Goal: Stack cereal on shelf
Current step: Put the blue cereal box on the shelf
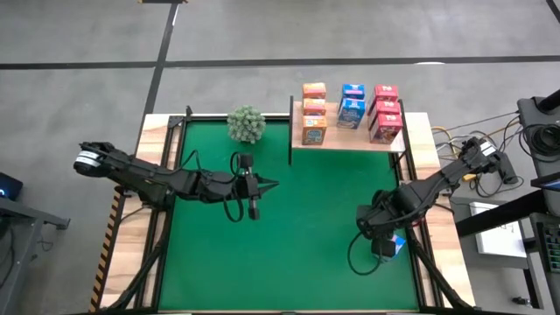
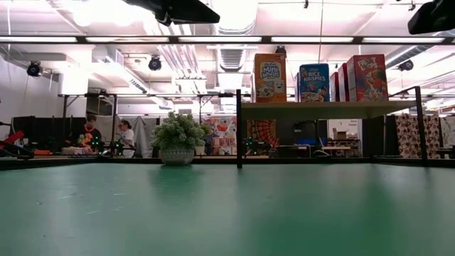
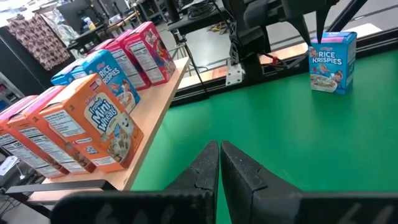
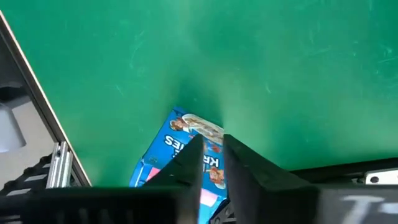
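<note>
Closest to me, at the front right corner of the big green mat, one small blue cardboard cereal box is standing upright on its own. The right gripper is right on top of it, pointing down. Its fingers are only cracked apart a little, nowhere near wide enough to go around the box, so it's not holding anything.

To do this pick properly, I reckon it has to spread those fingers a lot wider, come down either side of the box and squeeze the flat faces around the middle. Pinch a corner or the top flap and a light carton like that will probably twist or tip over.

Further in, about mid-table, the left gripper hangs over bare mat with its fingers pressed together and nothing in them. It looks like it's just waiting.

At the far edge there's a round fuzzy green plant, and right of it the pale wooden shelf board with thin black posts. It has three orange boxes, two blue boxes and three red-pink boxes in rows. The only gap is at the front of the blue row, between orange and red, so I'd guess the loose box goes there. It'll need to go in dead straight or it'll bump the neighbours.
</note>
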